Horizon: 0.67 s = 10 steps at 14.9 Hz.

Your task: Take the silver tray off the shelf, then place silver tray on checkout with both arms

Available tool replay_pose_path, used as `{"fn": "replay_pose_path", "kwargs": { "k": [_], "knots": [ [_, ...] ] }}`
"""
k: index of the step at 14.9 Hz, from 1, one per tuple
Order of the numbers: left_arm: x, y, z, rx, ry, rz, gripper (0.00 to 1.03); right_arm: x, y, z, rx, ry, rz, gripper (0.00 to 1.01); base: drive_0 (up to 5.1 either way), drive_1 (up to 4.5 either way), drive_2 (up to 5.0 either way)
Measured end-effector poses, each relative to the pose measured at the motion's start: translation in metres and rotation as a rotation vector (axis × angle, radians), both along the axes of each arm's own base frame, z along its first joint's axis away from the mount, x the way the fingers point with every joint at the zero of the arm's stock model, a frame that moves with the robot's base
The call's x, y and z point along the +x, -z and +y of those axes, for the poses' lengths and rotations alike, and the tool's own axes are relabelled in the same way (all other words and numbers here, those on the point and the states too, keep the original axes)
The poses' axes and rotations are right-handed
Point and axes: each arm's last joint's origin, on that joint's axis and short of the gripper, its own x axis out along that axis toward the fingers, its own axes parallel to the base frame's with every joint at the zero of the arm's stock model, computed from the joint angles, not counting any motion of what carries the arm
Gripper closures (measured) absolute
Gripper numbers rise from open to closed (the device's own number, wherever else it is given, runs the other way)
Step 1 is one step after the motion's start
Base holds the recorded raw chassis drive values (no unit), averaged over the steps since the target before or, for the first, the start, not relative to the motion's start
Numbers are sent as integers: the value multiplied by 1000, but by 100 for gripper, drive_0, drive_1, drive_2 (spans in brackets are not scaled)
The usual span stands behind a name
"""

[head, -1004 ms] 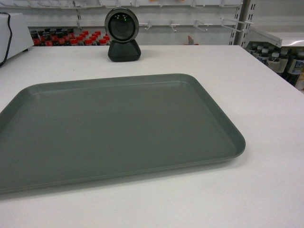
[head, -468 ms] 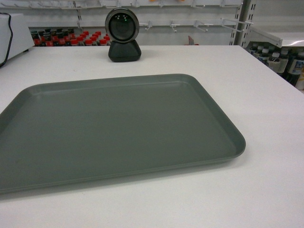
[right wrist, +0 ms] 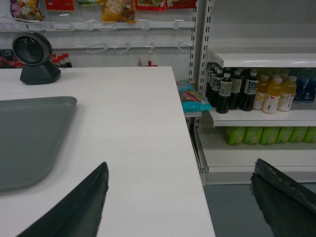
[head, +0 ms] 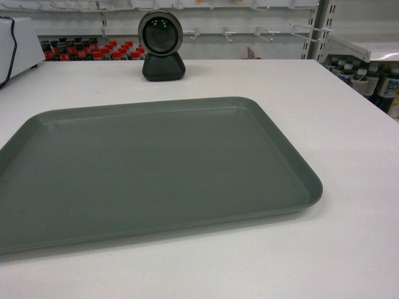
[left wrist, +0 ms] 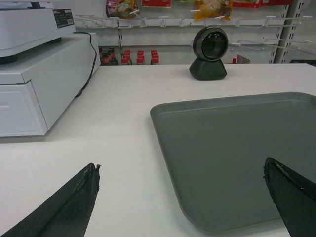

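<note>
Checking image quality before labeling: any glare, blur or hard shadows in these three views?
Head: even light, silver tray matte with no glare, thin soft shadow along its near edge. Left wrist: sharp, scanner crisp, open finger slightly soft. Right wrist: sharp on the checkout, near fingers slightly soft.

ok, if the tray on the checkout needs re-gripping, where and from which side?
Probably the silver tray by its low raised rim at the two short ends, one arm from each side. It lies flat on the checkout, too wide for a single arm's fingers.
</note>
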Motion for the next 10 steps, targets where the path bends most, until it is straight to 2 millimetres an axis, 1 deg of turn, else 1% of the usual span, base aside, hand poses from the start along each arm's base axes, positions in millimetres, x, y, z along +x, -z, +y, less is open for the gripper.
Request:
{"fn": "replay_pose_path", "kwargs": {
  "k": [1,2,3,8,10],
  "knots": [
    [0,0,0,1,0,0,5,0,0,0,0,0,0,9,0,0,0],
    [0,0,0,1,0,0,5,0,0,0,0,0,0,1,0,0,0],
    [0,0,0,1,0,0,5,0,0,0,0,0,0,4,0,0,0],
    [0,0,0,1,0,0,5,0,0,0,0,0,0,3,0,0,0],
    [0,0,0,1,0,1,5,0,0,0,0,0,0,3,7,-411,426]
  ]
}}
